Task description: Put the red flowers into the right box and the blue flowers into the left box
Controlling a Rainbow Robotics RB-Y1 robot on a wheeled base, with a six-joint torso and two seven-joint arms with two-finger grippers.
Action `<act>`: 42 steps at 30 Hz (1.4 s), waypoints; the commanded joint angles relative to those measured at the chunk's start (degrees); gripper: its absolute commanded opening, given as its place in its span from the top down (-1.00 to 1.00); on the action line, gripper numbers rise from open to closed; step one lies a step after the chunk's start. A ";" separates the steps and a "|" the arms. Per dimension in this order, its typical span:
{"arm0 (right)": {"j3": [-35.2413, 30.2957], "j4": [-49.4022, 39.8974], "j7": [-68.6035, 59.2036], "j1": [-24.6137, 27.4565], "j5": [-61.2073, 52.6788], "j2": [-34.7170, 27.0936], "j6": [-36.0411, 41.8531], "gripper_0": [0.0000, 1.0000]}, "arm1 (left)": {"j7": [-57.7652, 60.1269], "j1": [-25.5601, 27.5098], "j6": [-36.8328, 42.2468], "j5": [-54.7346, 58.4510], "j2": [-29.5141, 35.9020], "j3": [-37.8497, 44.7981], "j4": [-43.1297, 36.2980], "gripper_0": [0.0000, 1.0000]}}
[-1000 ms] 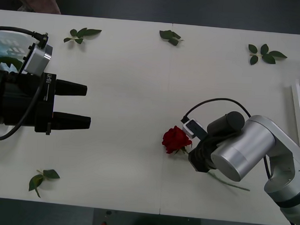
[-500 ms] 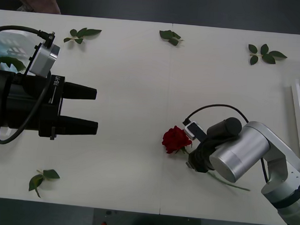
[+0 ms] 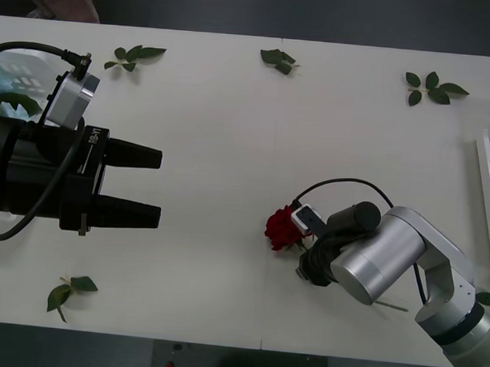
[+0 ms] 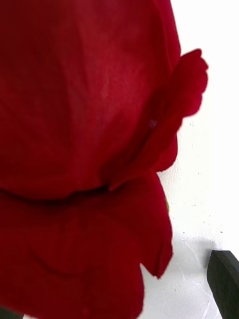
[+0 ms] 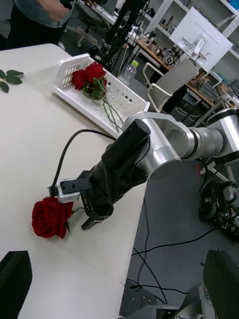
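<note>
Right tool (image 5: 85,215) has closed in on the rose (image 3: 282,227) stem; jaws open. Left tool (image 3: 154,186) spread, idle.

white table (image 3: 231,134), office chair (image 5: 167,84), shelves (image 5: 172,20)

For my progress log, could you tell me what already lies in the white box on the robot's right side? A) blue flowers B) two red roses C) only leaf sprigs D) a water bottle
B: in the left wrist view, red roses lie with their stems inside the right box, beyond the right gripper, which is down at a red rose on the table.
</note>
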 commanded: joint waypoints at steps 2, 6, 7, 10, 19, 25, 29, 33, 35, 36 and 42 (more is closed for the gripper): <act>-0.32 -0.10 -1.04 0.40 0.62 1.24 0.03 -1.00 | 0.05 -1.69 -0.11 0.58 2.26 1.04 -1.40 -1.00; 0.04 -0.01 -1.04 0.40 1.06 1.33 -0.06 -0.72 | 0.05 -1.69 -0.11 0.58 2.26 1.04 -1.40 -1.00; 0.12 -0.01 -1.04 0.40 1.15 1.42 0.03 -0.46 | 0.05 -1.69 -0.11 0.58 2.26 1.04 -1.40 -1.00; 0.12 0.25 -1.04 0.40 0.89 1.51 0.03 0.74 | 0.05 -1.69 -0.11 0.58 2.26 1.04 -1.40 -1.00; 0.12 1.92 -1.04 0.40 0.89 1.77 -0.94 1.00 | 0.05 -1.69 -0.11 0.58 2.26 1.04 -1.40 -1.00; 0.04 1.22 -1.12 0.04 1.15 1.68 -0.94 1.00 | 0.05 -1.69 -0.11 0.58 2.26 1.04 -1.40 -1.00; -0.93 -1.95 -1.74 -0.04 0.89 1.15 1.08 1.00 | 0.05 -1.69 -0.11 0.58 2.26 1.04 -1.40 -1.00; -3.22 -8.36 -2.35 0.04 -0.26 -0.34 6.79 1.00 | 0.05 -1.69 -0.11 0.58 2.26 1.04 -1.40 -1.00; -4.97 -11.35 -2.62 -0.04 -1.49 -1.04 9.78 1.00 | 0.05 -1.69 -0.11 0.58 2.26 1.04 -1.40 -1.00; -5.94 -12.93 -2.79 0.04 -2.45 -1.39 11.28 1.00 | 0.05 -1.69 -0.11 0.58 2.26 1.04 -1.40 -1.00; -17.63 -24.09 -3.94 1.45 -8.25 -3.06 22.53 1.00 | 0.05 -1.69 -0.11 0.58 2.26 1.04 -1.40 -1.00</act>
